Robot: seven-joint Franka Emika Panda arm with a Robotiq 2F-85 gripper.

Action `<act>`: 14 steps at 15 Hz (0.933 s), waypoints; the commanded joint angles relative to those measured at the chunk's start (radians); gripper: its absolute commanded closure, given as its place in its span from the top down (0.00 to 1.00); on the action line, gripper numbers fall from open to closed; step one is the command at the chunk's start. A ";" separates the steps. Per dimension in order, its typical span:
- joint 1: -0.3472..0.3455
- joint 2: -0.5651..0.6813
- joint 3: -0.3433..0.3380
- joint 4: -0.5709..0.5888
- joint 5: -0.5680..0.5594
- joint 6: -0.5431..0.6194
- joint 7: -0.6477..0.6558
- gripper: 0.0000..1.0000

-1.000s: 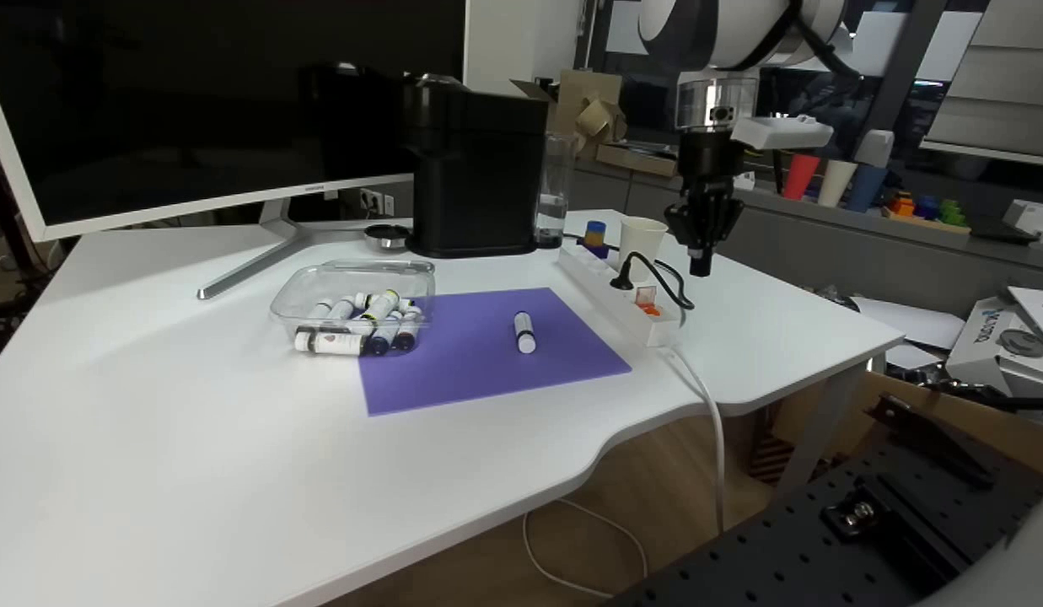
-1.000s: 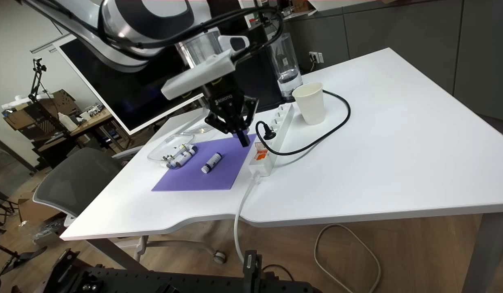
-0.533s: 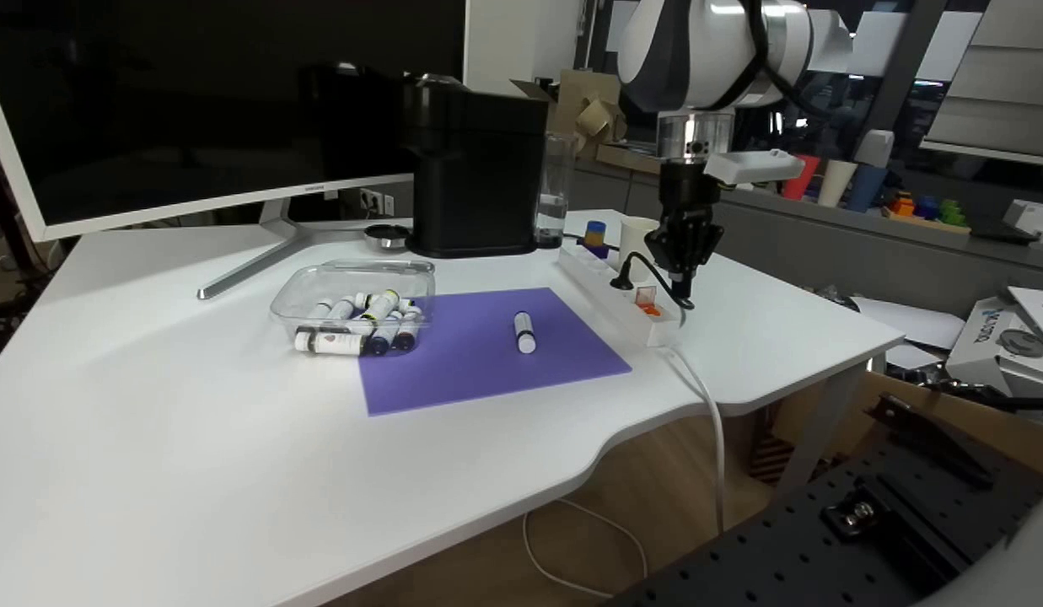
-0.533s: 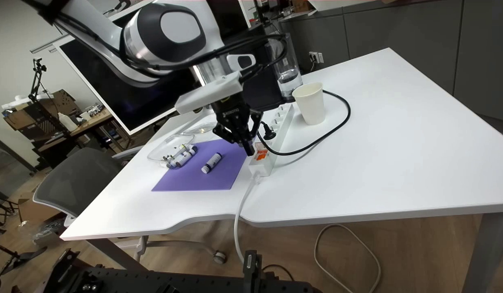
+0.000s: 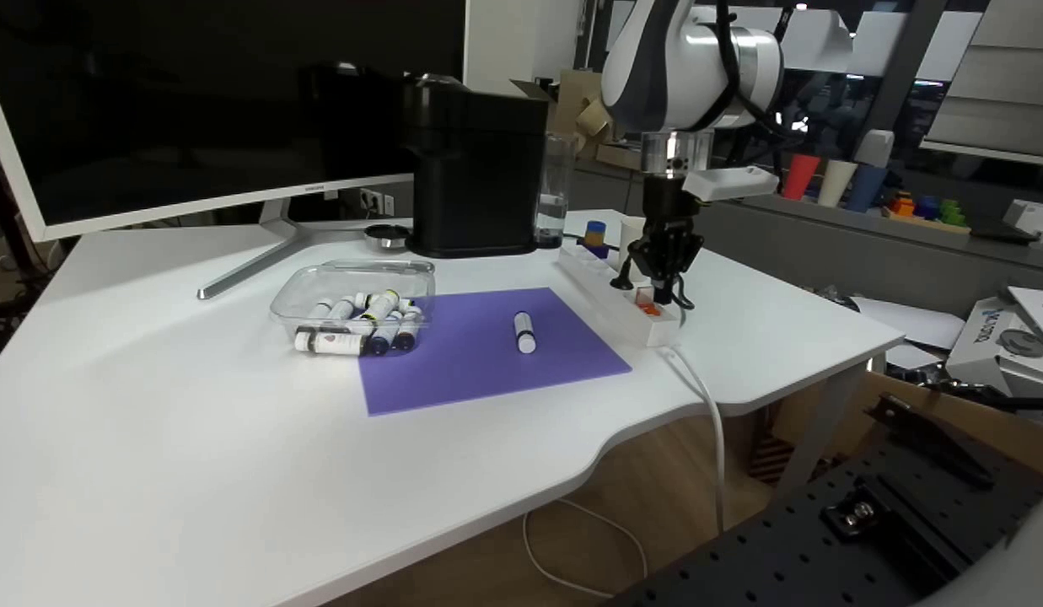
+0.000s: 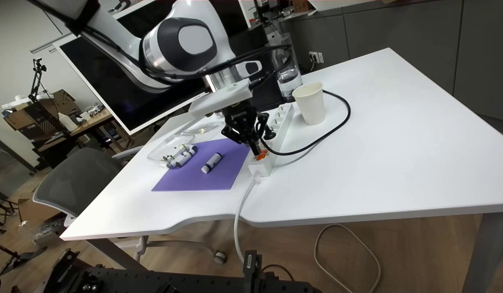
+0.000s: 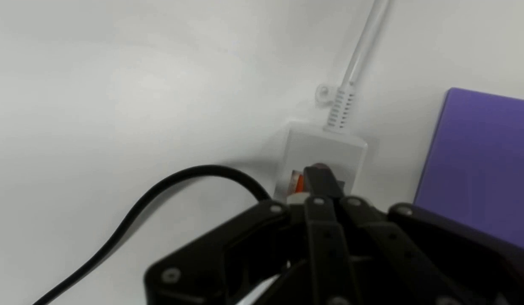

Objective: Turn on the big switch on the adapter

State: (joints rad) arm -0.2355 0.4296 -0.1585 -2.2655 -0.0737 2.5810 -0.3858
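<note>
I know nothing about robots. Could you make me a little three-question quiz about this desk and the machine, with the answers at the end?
1. Where on the power strip is the orange switch?
a) in the middle
b) near the end where the cord comes out
c) underneath

2. Fill in: the mat under the loose tube is coloured (blank).

3. True or false: the pincer is down at the orange switch.

Key: 1 b; 2 purple; 3 true, though whether it touches cannot be told.
</note>
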 commanded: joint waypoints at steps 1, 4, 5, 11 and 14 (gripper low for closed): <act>-0.025 0.042 0.030 0.055 0.014 -0.001 0.013 0.00; -0.026 0.063 0.035 0.070 0.015 0.002 0.019 0.00; -0.027 0.068 0.036 0.072 0.014 0.001 0.019 0.00; -0.017 0.082 0.019 0.069 -0.003 0.024 0.046 0.00; -0.018 0.087 0.011 0.065 -0.003 0.053 0.066 0.00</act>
State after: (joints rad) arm -0.2471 0.4954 -0.1400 -2.2173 -0.0618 2.5969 -0.3680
